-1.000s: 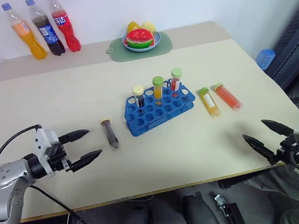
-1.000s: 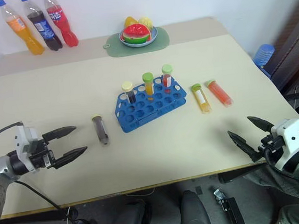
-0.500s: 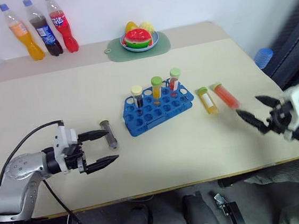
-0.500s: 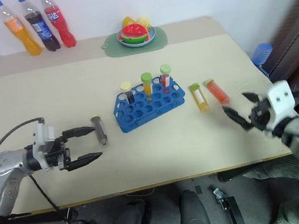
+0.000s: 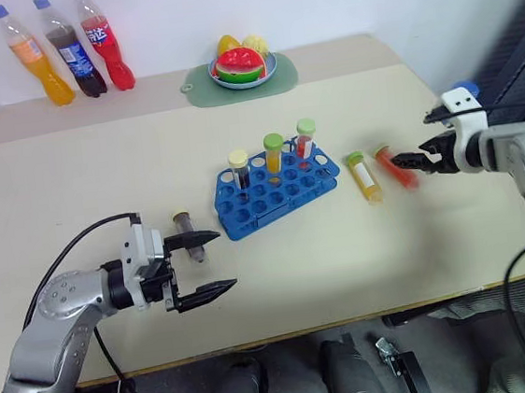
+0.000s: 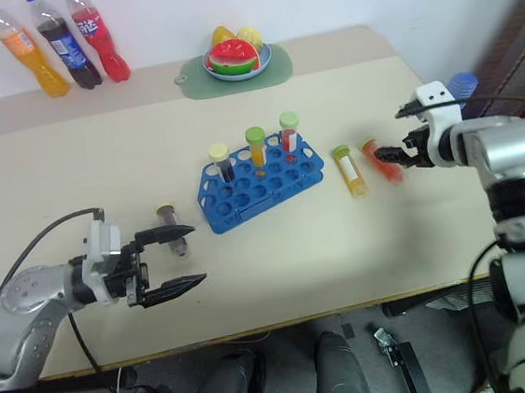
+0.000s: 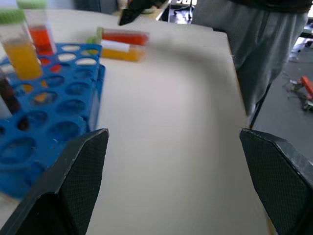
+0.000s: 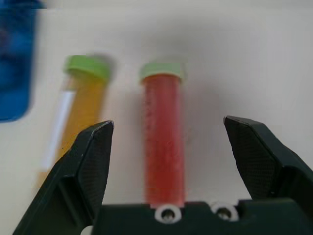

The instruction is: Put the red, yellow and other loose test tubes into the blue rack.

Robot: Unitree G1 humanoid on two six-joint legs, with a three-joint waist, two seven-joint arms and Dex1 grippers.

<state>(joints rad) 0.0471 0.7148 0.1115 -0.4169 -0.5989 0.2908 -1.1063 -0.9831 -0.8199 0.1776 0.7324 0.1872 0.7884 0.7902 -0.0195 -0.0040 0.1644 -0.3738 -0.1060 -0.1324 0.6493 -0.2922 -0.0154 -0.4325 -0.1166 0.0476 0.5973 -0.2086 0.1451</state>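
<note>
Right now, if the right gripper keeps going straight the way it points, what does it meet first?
Most likely the red test tube: it lies on the table between the open fingers of the right gripper, with the yellow test tube just beside that line.

The pale table (image 5: 83, 187) carries a blue rack (image 5: 278, 192) near its middle. Just right of the rack lie a yellow tube (image 5: 365, 175) and a red tube (image 5: 393, 166), side by side. A dark tube (image 5: 189, 234) lies left of the rack. At the far edge stand three soda bottles (image 5: 61, 50) and a green mat (image 5: 200, 89).
</note>
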